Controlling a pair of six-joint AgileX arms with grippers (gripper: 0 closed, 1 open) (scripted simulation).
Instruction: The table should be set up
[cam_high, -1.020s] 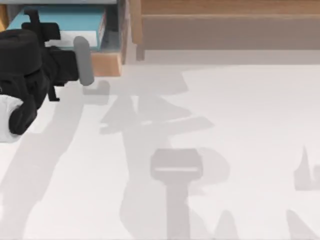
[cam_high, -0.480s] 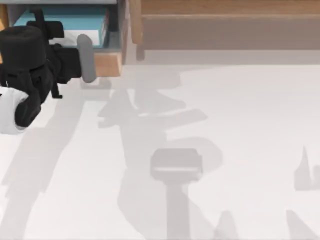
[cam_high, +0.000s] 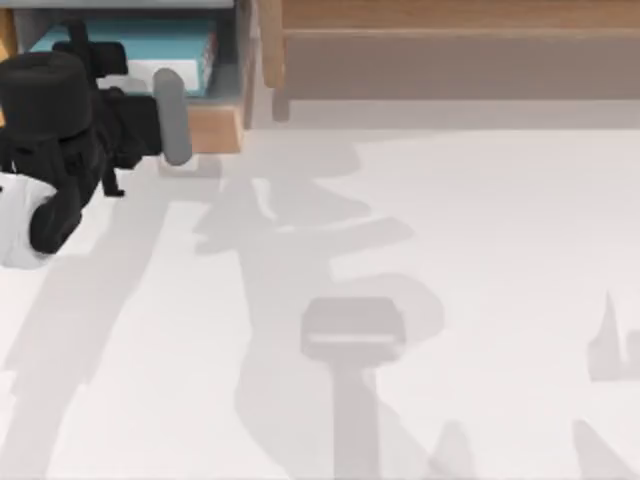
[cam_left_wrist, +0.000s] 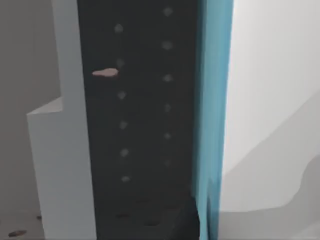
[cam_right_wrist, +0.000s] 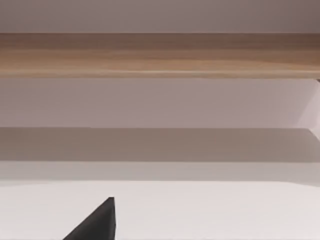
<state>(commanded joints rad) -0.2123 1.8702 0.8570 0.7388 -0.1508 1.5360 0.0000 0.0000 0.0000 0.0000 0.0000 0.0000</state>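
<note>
One table (cam_high: 480, 300), white and plain, is seen across the near and middle ground of the top view; only grey shadows lie on its bare surface. At its far left corner one black left arm (cam_high: 55, 130) is recorded, reaching toward one wooden-fronted box (cam_high: 215, 128) with a grey inside. One grey cylindrical handle (cam_high: 172, 115) is seen at the end of the arm, against the box's wooden front. The left gripper's fingers cannot be made out, so it cannot be told whether they are spread, closed or holding anything. Inside the box one blue book-like item (cam_high: 130, 45) with a pale edge is noted. In the left wrist view a dark dotted panel (cam_left_wrist: 140, 125) is seen beside one blue strip (cam_left_wrist: 215, 100).

Along the far edge one long light-brown wooden shelf (cam_high: 450, 40) is recorded. It is also seen in the right wrist view (cam_right_wrist: 160, 55), where one dark fingertip (cam_right_wrist: 97, 222) of the right gripper is seen over the table; its state cannot be told.

No writing, brand or label can be read.
</note>
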